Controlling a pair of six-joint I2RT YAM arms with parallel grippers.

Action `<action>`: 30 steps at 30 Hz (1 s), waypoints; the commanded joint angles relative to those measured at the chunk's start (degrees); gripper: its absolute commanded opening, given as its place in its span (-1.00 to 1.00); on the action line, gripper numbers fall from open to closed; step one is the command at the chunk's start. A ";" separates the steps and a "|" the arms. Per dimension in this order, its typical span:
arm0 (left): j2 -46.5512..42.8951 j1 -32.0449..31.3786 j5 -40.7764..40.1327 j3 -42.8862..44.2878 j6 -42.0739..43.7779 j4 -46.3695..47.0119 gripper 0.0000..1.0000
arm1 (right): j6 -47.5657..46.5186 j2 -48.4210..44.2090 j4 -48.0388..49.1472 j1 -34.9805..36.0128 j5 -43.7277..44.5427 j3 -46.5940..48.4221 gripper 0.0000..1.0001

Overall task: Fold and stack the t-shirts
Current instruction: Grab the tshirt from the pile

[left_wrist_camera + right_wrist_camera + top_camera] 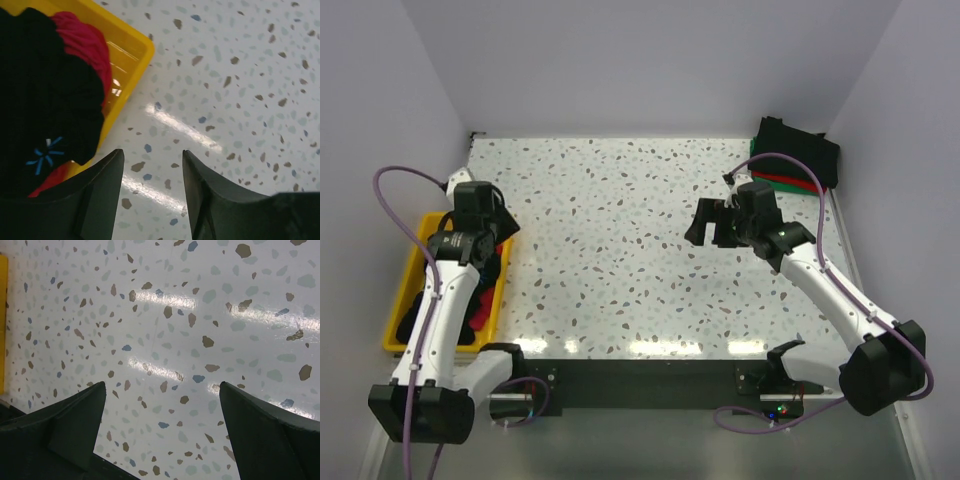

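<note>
Left gripper point(152, 156) parted — beside yellow tray point(132, 47) of t-shirts point(45, 90), right gripper point(162, 386) spread wide

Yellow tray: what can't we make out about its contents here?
- Top view: the left arm covers most of the yellow tray, so the shirt count is unknown.
- Left wrist view: the black shirt runs off the frame and overlies the magenta shirt; layers beneath are hidden.

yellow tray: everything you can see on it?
The yellow tray looks like glossy moulded plastic: rectangular, with raised walls and rounded corners. It lies flat at the left edge of the table, partly hidden under the left arm. Inside, a crumpled black shirt lies over pink-red cloth.
</note>
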 commanded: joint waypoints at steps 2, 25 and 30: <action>1.96 3.17 -18.73 2.76 -6.48 -7.22 0.15 | 0.16 -0.97 1.12 0.09 -1.28 0.61 0.98; 18.58 19.89 -15.95 -6.20 -10.54 4.02 -0.28 | 0.60 -0.35 1.74 0.09 -4.45 0.17 0.98; 17.26 20.24 -14.10 -5.24 -9.13 3.68 -1.00 | 0.69 -0.44 1.56 0.09 -4.71 0.26 0.98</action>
